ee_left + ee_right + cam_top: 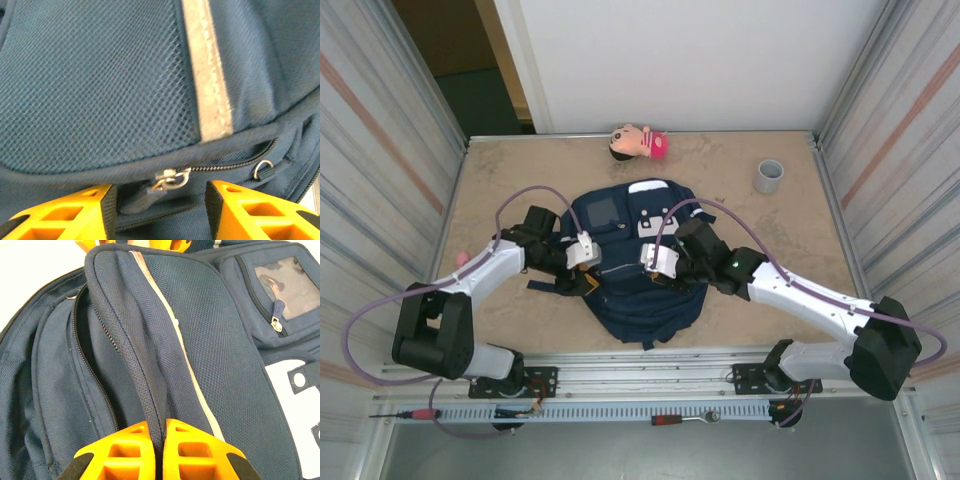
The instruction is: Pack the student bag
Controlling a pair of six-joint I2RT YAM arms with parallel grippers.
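Observation:
The student bag (645, 300), navy with grey stripes, lies flat on the table's middle between both arms. My left gripper (591, 282) is at the bag's left side. In the left wrist view its orange fingers (95, 205) stand apart on either side of a silver zipper pull (172, 178) without touching it, so the left gripper (160, 195) is open. My right gripper (656, 277) is over the bag's middle. In the right wrist view the right gripper (164, 429) is shut on a raised fold of the bag's piped edge (135, 355), beside an unzipped opening (82, 340).
A doll with a pink striped body lies at the table's far edge. A grey cup (769, 177) stands at the far right. Ribbed walls close both sides. A screwdriver (405, 413) and a ratchet (685, 420) lie on the front rail.

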